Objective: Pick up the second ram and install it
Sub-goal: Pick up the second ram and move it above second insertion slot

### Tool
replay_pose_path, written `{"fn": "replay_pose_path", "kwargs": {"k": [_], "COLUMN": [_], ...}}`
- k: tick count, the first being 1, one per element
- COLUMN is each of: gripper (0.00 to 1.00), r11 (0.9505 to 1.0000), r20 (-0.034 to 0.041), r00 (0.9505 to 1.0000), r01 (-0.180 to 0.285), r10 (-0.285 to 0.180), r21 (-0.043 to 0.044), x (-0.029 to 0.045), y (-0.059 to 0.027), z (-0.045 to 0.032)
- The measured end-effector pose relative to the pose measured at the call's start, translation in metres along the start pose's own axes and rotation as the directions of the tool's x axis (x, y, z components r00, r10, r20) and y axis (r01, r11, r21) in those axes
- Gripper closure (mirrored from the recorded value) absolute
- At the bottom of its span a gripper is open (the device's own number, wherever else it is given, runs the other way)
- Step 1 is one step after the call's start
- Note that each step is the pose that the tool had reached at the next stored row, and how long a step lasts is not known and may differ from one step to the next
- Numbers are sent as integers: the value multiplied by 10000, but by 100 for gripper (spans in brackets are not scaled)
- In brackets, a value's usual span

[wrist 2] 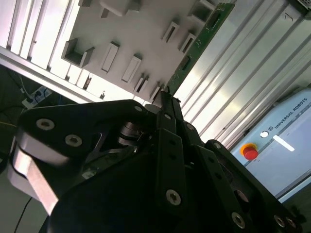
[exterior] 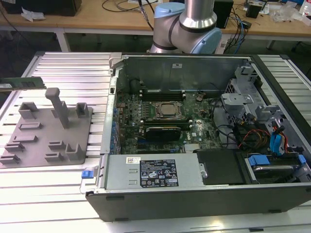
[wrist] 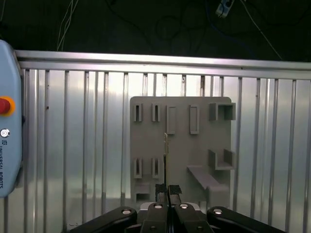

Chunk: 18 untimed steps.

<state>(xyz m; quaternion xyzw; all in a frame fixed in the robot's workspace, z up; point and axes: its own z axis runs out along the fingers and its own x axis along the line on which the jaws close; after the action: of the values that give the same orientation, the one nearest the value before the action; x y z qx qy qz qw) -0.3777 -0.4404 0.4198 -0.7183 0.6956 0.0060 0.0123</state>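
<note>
Closest to us, the black gripper (wrist 2: 165, 99) pinches one end of the second ram (wrist 2: 201, 42), a thin green stick that reaches straight out past the fingertips in the second wrist view. Beneath the tool we see the grey fixture plate (wrist: 180, 160) lying on the ribbed metal table (wrist: 87, 145), apart from the stick. Reading across the exterior view, we find the stick in the air, the plate under it, then the open computer case (exterior: 194, 194) well off to the tool's side.
</note>
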Motion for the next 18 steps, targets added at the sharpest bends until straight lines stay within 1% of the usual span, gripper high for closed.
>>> {"fn": "replay_pose_path", "kwargs": {"k": [4,9,12,13,14,15,18], "gripper": [91,91,91,91,91,91,91], "r11": [10000,10000,10000,10000,10000,10000,10000], "r20": [0,1,1,1,0,1,0], "r00": [10000,10000,10000,10000,10000,10000,10000], "r01": [1,0,0,0,0,0,0], "r10": [-1,0,0,0,0,0,0], "r21": [-15,-20,-20,-20,-21,-21,-22], "x": [5,7,11,13,15,16,20], "y": [-136,-230,-334,-386,-458,-502,-604], "z": [1,1,3,3,3,4,4]}}
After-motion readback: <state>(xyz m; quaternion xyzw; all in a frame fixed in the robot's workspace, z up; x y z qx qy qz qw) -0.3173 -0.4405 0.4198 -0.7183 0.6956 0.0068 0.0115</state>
